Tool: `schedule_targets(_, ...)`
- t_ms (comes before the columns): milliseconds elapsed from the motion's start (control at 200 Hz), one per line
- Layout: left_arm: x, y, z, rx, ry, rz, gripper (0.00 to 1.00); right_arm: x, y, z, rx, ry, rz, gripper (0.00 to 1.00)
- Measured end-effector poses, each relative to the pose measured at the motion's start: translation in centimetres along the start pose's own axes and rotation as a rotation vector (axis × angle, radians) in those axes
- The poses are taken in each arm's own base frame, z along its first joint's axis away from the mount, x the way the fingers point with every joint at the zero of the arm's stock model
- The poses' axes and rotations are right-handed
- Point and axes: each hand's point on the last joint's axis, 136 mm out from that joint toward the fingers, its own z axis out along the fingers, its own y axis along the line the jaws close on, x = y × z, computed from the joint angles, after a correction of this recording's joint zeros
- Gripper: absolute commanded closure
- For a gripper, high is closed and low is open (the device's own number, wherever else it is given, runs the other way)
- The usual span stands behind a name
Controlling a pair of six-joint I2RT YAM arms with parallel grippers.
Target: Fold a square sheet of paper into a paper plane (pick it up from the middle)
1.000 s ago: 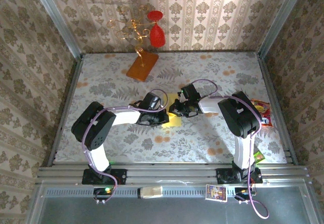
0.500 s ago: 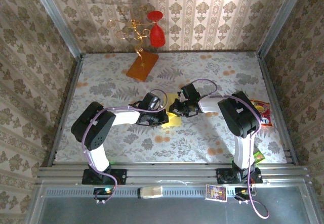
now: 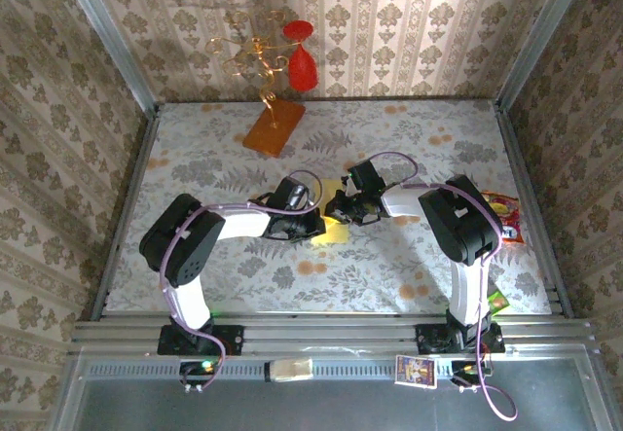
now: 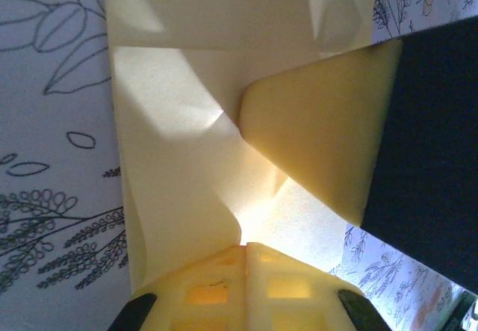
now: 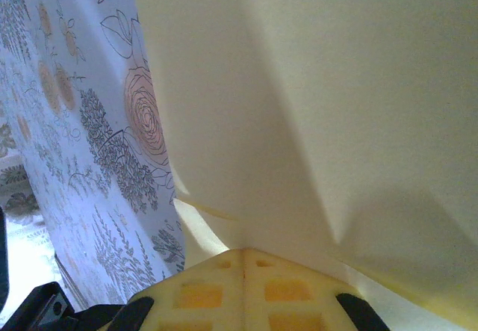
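Top external view, item one: sheet of paper [image 3: 332,234], pale yellow, creased, no longer a flat square. It lies near the middle of the table, on the flowered cloth [image 3: 409,149], with its far edge tucked between the two gripper heads.

Item two: left gripper [image 3: 313,227], reaching in from the left and touching the sheet's left near side. In the left wrist view its yellow fingers [image 4: 216,294] are pressed together with no gap, and a raised fold of the paper runs down into their tips, so they are clamped on the sheet. The paper there shows several flaps and one crease across the top.

Item three: right gripper [image 3: 338,215], reaching in from the right, just beside the left one. In the right wrist view its fingers [image 5: 202,297] are likewise closed tight, pinching the edge of the sheet, which rises away from them in a broad slanted panel. In the left wrist view one yellow finger of this gripper rests against the paper from the right.

Item four: orange-brown slab [image 3: 274,125] at the far side of the table, well apart from the sheet, bearing a gold wire stand [image 3: 255,53] with a red glass [image 3: 303,66] hung upside down.

Item five: snack packet [image 3: 506,219] at the table's right edge.

Item six: printed card [image 3: 416,370] on the near rail, by the right arm's base.
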Motion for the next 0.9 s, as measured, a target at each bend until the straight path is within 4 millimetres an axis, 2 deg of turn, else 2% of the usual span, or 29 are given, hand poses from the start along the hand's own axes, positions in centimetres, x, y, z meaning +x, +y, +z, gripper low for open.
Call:
schedule_targets(420,-1.0,-0.8,-0.2,0.016,-0.022,0.007,1.00,0.0,0.0,0.0,-0.004,0.005,0.002,0.92)
schedule_targets(900,-1.0,0.0,0.3,0.003,0.005,0.015,1.00,0.0,-0.1,0.0,-0.008,0.008,0.005,0.92)
